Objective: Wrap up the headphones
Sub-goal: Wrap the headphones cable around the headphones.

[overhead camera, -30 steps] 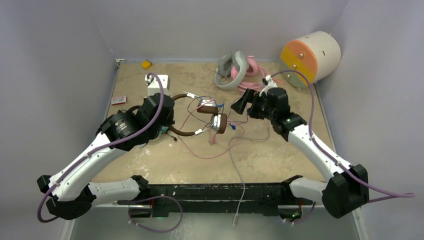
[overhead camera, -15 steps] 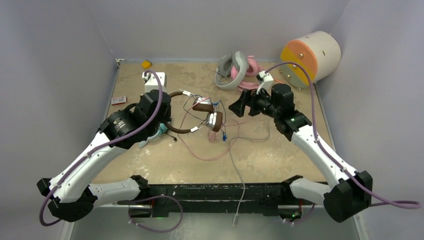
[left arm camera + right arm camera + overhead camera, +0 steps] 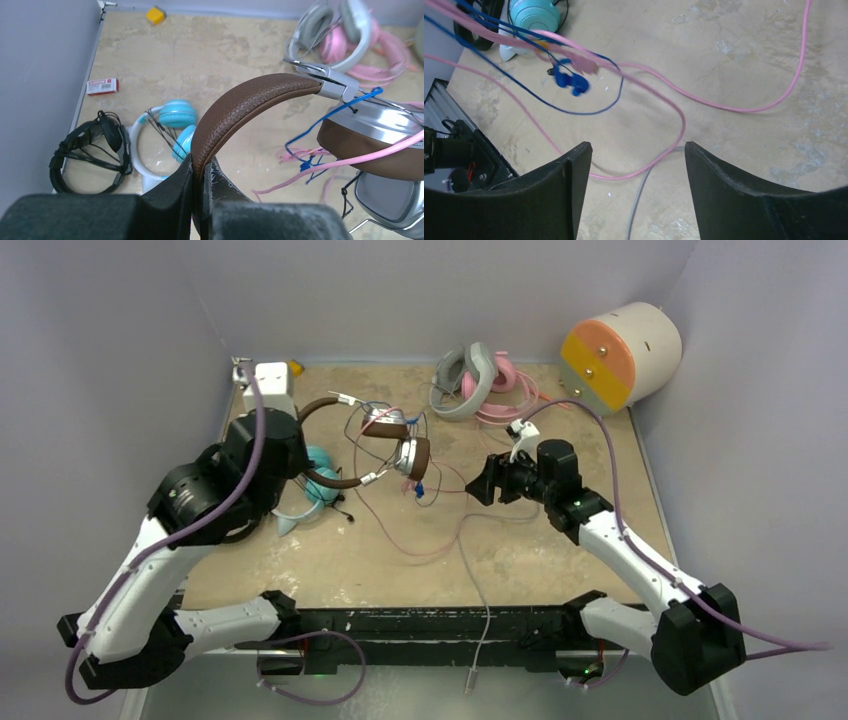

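Brown-leather-and-silver over-ear headphones are held up by their padded headband, w/ left gripper pinched tight on it; pink and blue cables dangle from the earcups. Right gripper sits right of that brown set, fingers spread, nothing betw. them; a pink cable and grey cable lie on the tan table below. Teal-and-white pair and black pair lie left of the brown set; grey-white and pink pairs lie beyond it.

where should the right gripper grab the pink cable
Probably at the bend of the pink cable lying flat on the table just ahead of the open right gripper, coming from above, jaws across the strand. It is clear of the blue cable tangle there; the grey cable runs close.
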Motion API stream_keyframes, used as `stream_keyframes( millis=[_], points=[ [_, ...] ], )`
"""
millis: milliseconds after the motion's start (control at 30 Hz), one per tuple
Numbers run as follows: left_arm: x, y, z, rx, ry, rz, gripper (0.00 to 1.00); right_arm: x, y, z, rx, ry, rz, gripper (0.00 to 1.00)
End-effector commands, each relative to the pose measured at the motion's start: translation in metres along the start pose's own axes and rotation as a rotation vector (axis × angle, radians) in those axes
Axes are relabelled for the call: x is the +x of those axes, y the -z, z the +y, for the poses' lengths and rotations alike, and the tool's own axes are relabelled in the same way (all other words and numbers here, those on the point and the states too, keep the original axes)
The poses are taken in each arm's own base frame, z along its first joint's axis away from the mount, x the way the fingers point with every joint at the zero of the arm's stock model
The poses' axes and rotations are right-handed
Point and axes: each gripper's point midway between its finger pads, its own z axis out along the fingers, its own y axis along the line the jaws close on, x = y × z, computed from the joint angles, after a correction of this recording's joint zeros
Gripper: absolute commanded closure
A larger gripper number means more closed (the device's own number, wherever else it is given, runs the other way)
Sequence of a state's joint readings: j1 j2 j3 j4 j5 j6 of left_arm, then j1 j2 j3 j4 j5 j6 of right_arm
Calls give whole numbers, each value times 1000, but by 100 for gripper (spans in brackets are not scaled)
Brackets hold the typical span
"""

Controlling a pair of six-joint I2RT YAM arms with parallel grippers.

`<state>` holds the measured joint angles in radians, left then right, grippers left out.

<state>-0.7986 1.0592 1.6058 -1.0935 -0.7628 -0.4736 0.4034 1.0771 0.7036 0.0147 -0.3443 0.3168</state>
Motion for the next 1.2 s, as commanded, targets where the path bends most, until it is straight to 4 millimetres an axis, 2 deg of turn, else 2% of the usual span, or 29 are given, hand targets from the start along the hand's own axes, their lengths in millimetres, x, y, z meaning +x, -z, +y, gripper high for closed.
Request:
stream_keyframes(
  millis=[0, 133, 233, 367, 533, 633, 700, 800, 867, 933, 1067, 1167],
  points=[
    [-45, 33, 12, 71, 135, -127, 100, -25, -6, 20, -139, 130, -122, 30],
    [-51, 45, 0, 171, 146, -109, 100, -30, -14, 30, -229, 175, -202, 29],
    [-57, 50, -10, 224, 144, -99, 100, -28, -29, 26, -255, 202, -232, 23],
    [-61, 45, -15, 216, 130, -97, 100, -19, -44, 42, -393, 195, -187, 28],
    [-61, 37, -18, 191, 110, -90, 100, -15, -45, 48, -427, 183, -206, 28],
    [-55, 33, -30, 234, 91, -68, 100, -19, -36, 62, -490, 213, -212, 30],
    [-48, 28, -38, 254, 65, -52, 100, -26, -30, 65, -473, 222, -237, 30],
    [-33, 16, -44, 249, 5, -23, 100, -39, -23, 45, -297, 182, -261, 29],
    [-22, 7, -49, 250, -47, -9, 100, -42, -16, 22, -132, 120, -258, 27],
    [-10, -4, -52, 247, -108, 4, 100, -49, -5, 20, -89, 131, -286, 27],
    [13, -28, -54, 224, -304, -2, 100, -64, 18, 32, -92, 203, -316, 26],
    [17, -37, -45, 140, -388, -46, 100, -67, 31, 61, -225, 272, -300, 28]
  ],
)
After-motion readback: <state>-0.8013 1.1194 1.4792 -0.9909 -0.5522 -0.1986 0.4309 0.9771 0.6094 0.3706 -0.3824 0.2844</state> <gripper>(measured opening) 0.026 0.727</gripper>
